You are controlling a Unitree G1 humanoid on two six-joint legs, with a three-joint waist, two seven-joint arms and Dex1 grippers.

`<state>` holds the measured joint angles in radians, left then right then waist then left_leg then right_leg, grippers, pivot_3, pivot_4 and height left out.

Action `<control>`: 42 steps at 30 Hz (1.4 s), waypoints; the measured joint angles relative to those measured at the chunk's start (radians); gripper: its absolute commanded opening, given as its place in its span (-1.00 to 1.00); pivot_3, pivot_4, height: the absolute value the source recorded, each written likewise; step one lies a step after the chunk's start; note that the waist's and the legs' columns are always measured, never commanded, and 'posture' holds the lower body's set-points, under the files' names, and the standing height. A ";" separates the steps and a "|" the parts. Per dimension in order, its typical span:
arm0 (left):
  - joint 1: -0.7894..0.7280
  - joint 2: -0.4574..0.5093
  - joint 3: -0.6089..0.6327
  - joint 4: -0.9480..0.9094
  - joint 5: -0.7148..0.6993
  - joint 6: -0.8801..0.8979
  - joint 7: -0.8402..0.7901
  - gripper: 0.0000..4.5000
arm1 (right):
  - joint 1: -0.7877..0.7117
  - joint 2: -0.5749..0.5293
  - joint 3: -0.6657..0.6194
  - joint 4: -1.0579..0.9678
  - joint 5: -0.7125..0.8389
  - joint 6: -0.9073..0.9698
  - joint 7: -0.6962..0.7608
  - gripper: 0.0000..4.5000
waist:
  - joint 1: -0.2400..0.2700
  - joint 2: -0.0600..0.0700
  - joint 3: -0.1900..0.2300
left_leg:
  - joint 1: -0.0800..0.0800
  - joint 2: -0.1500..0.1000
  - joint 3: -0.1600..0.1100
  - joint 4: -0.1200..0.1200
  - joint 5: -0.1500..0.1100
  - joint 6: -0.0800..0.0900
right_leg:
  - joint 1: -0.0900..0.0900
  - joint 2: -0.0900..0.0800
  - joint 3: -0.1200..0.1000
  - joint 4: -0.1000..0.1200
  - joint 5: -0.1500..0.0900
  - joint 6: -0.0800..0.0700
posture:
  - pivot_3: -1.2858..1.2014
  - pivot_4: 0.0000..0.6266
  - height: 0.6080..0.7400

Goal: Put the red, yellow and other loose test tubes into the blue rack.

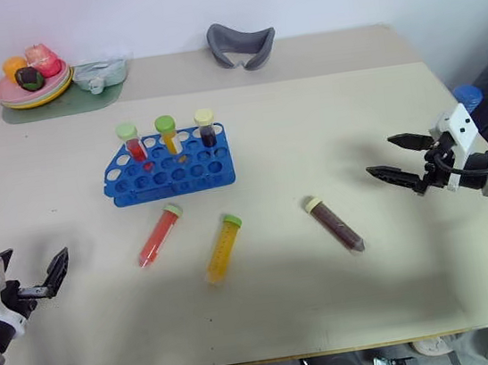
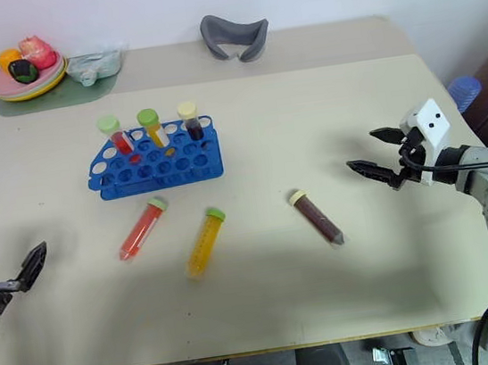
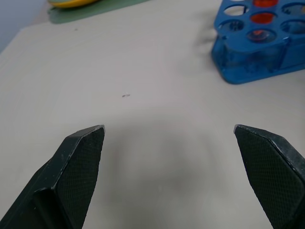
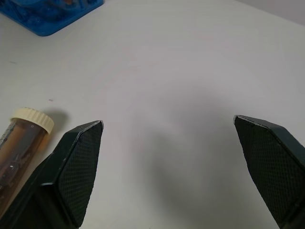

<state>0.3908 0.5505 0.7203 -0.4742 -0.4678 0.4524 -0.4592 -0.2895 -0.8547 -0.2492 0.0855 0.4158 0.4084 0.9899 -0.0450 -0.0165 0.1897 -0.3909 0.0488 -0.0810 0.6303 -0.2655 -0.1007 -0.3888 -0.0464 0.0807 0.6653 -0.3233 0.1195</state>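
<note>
The blue rack (image 1: pixel 137 192) sits left of the table's middle. Three capped tubes stand in its back row: red (image 1: pixel 133 143), orange-yellow (image 1: pixel 168 136) and dark (image 1: pixel 206 128). In front of it three loose test tubes lie flat: red (image 1: pixel 159 236), orange-yellow (image 1: pixel 223 248) and dark brown (image 1: pixel 335 224). My right gripper (image 1: pixel 381 155) hovers open just right of the brown tube (image 4: pixel 21 138), holding nothing. My left gripper (image 1: pixel 32 267) is open and empty near the table's front left, well apart from the rack (image 3: pixel 257 67).
A grey curved holder (image 1: pixel 242 46) lies at the back edge. A plate of toy food (image 1: pixel 33 80) on a green mat and a pale dish (image 1: pixel 101 73) fill the back left corner. A blue round object (image 1: pixel 468 97) sits beyond the table's right edge.
</note>
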 measured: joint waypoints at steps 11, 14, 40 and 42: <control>-0.025 -0.001 -0.001 0.005 0.001 -0.005 -0.001 0.97 | -0.013 0.016 0.020 -0.014 -0.008 0.006 -0.025 1.00 | 0.001 0.000 0.000 | 0.000 0.000 0.000 0.000 0.000 0.000 | 0.000 0.000 0.000 0.000 0.000 0.000 | 0.03 -0.52 1.00; -0.055 0.000 -0.019 0.003 0.000 -0.004 0.000 0.97 | -0.008 0.021 0.024 -0.064 -0.002 0.044 -0.043 1.00 | 0.002 0.000 0.000 | 0.000 0.000 0.000 0.000 0.000 0.000 | 0.000 0.000 0.000 0.000 0.000 0.000 | 0.03 -0.52 1.00; -0.419 0.092 -0.739 0.012 0.009 -0.055 -0.399 0.97 | -0.170 0.122 0.131 -0.694 0.734 1.199 -1.082 1.00 | 0.004 0.001 -0.001 | -0.002 0.000 -0.001 0.000 -0.001 0.001 | -0.002 0.000 0.000 0.000 0.000 0.000 | 0.03 -0.52 1.00; -0.401 0.092 -0.755 0.008 0.017 -0.066 -0.412 0.97 | -0.193 0.103 0.146 -0.612 0.842 1.199 -1.223 1.00 | 0.001 0.001 -0.001 | -0.002 0.000 -0.001 0.000 -0.001 0.001 | -0.002 0.000 0.000 0.000 0.000 0.000 | 0.03 -0.52 1.00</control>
<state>-0.0098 0.6422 -0.0344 -0.4662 -0.4508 0.3865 -0.8708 -0.4820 -0.7513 -0.1028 -0.5266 1.2574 1.6077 -0.2332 -0.0443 -0.0151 0.1891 -0.3933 0.0489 -0.0817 0.6307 -0.2662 -0.0994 -0.3906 -0.0462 0.0806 0.6653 -0.3233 0.1193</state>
